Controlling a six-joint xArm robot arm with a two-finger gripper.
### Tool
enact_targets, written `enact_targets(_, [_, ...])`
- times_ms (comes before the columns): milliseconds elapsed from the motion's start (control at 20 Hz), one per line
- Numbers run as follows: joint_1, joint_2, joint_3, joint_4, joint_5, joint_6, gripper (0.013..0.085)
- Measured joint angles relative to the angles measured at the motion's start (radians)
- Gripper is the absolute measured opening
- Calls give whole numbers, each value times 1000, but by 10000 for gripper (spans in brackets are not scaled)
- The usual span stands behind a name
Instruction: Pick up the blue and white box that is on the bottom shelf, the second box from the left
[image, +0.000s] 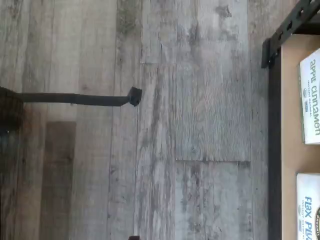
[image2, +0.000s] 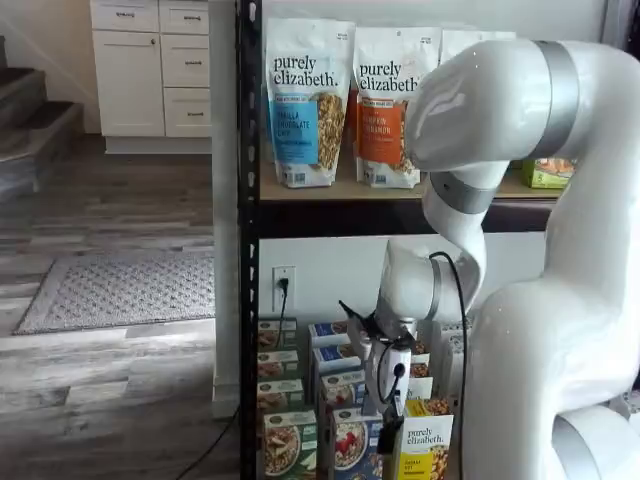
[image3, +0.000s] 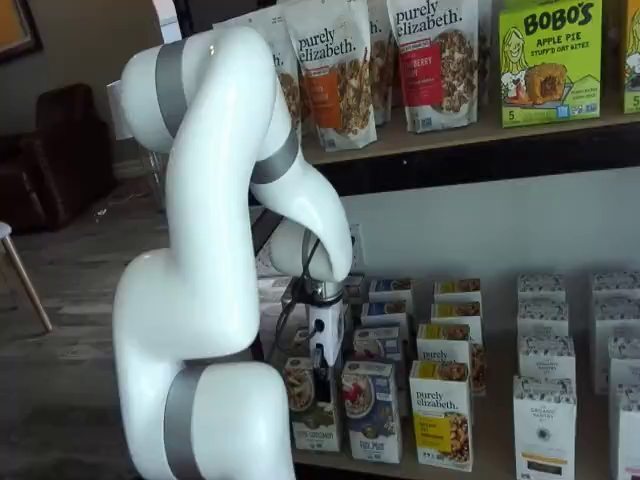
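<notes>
Blue and white box (image3: 372, 410) on bottom shelf (image3: 500, 455)

Grey weathered wood-plank floor (image: 165, 125) w/ a patterned grey rug (image2: 120, 290) lying on it. White cabinet w/ drawers (image2: 150, 65) vs. the far wall, dark stair steps (image2: 30, 120) beside it. White wall outlet (image2: 283, 276) w/ a black plug in it. Dark brown armchair (image3: 55, 150) in the corner, near a framed picture (image3: 18, 28) on the beige wall. Even, soft light.

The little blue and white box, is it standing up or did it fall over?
Standing up. The small blue and white carton sits upright on the bottom shelf, its front picture facing out.
</notes>
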Motion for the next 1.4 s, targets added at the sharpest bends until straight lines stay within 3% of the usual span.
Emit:
enact_targets(150, [-3,31,-33,-19,44,14,850])
enact_targets(350, [1,50,-39,-6,25,5,850])
enact_targets(800, [25,92,-4,138,-163,-114,850])
enact_targets(1050, [32,134,-21,211,-215,-179,850])
enact_targets(1400, [20,207,-97,226,-210,-205,850])
